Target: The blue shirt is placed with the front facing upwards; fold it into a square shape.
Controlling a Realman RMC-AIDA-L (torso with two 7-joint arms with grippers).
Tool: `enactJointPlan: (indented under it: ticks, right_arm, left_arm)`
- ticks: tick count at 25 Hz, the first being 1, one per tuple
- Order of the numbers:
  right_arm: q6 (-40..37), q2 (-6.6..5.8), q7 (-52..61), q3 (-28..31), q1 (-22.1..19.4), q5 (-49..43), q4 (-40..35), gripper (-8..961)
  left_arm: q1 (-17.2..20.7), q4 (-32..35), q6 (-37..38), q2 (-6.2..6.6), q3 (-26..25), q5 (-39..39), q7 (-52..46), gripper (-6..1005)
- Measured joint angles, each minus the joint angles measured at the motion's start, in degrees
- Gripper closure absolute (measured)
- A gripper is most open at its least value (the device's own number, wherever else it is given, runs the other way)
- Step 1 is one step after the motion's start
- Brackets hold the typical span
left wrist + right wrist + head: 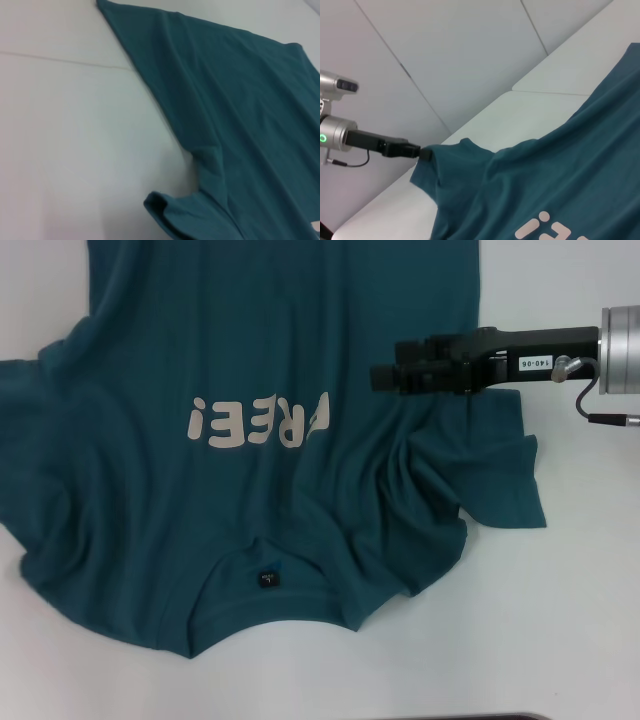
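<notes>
You were looking down at a white table (580, 620) with the blue shirt (250, 440) spread across it, front up, its pale "FREE" print (257, 421) on the chest and the neckline with a small black label (267, 579) nearest you. The right gripper (385, 377) sat over the shirt's bunched sleeve, beside the print; you could not tell whether it gripped the cloth. The left gripper (424, 153) touched the opposite sleeve's edge, its state also unclear.

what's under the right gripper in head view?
Bunched fabric of the blue shirt, near its right sleeve, lies under the right gripper. Whether its jaws pinch cloth is hidden. The white table shows beside it.
</notes>
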Motion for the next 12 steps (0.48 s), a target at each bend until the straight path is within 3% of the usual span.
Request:
enactJointPlan:
  ticks: [12]
  right_arm:
    - [0.0, 0.0, 0.0, 0.0, -0.1, 0.0, 1.0, 101]
  left_arm:
    - [-2.1, -1.9, 0.7, 1.03, -0.8, 2.8, -0.6, 999]
